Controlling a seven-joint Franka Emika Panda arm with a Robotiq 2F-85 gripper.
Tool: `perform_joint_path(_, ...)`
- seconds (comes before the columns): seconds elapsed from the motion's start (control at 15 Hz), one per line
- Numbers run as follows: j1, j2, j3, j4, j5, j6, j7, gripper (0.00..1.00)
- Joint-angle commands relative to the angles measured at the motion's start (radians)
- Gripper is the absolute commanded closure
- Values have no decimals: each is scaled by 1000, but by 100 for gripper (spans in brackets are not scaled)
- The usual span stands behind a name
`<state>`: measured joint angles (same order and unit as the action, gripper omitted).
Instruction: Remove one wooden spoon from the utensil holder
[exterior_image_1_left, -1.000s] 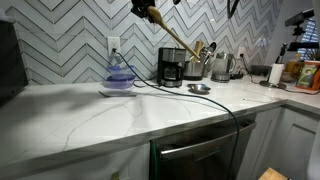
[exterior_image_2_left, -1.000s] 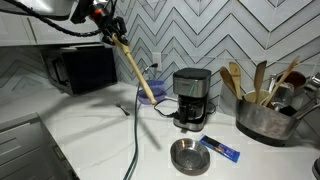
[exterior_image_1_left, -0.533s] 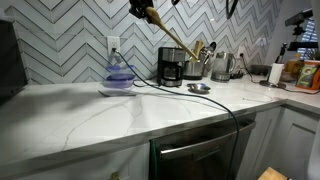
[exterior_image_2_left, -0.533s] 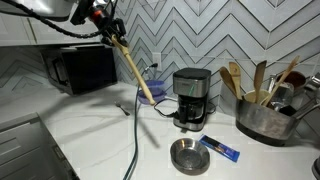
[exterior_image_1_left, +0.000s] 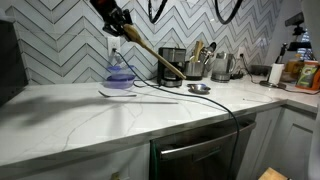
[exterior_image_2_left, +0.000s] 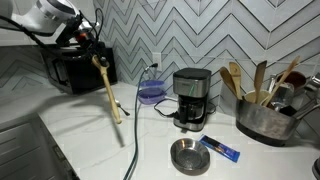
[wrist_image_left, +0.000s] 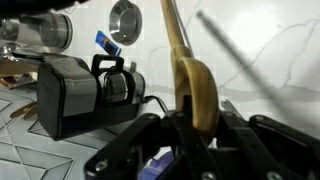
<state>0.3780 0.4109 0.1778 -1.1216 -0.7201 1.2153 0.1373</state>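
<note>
– Spoon first: where is it?
– Up in the air. The wooden spoon (exterior_image_1_left: 148, 50) is pinched in the claw (exterior_image_1_left: 115, 22), with the fingers pressed onto its wide end, and the thin handle slants down and away from the claw. The wrist view shows the wide end sitting between the fingers (wrist_image_left: 150, 135).
– Does the low tip touch anything?
– I cannot tell. In an exterior view it ends low over the surface (exterior_image_2_left: 90, 150), well below the claw.
– And the utensil holder?
– The utensil holder (exterior_image_2_left: 262, 122) stands far from the claw, at the other end of the surface, with other wooden utensils (exterior_image_2_left: 258, 85) upright in it. The held spoon is well apart from it.
– What lies between them?
– A black coffee maker (exterior_image_2_left: 190, 95) stands between the claw and the holder, nearer the holder. In front of it lie a small metal bowl (exterior_image_2_left: 188, 155) and, just beside that, a blue packet (exterior_image_2_left: 220, 148).
– Anything under the claw?
– A dark green cable (exterior_image_2_left: 130, 140) runs across the surface below the spoon and over the front edge.
</note>
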Motion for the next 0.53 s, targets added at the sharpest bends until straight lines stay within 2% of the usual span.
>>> perform_joint_path(0.0,19,-3,10,-100,17,35,127,96)
perform_joint_path(0.47,25,6,4,-292,-55,255,289,96)
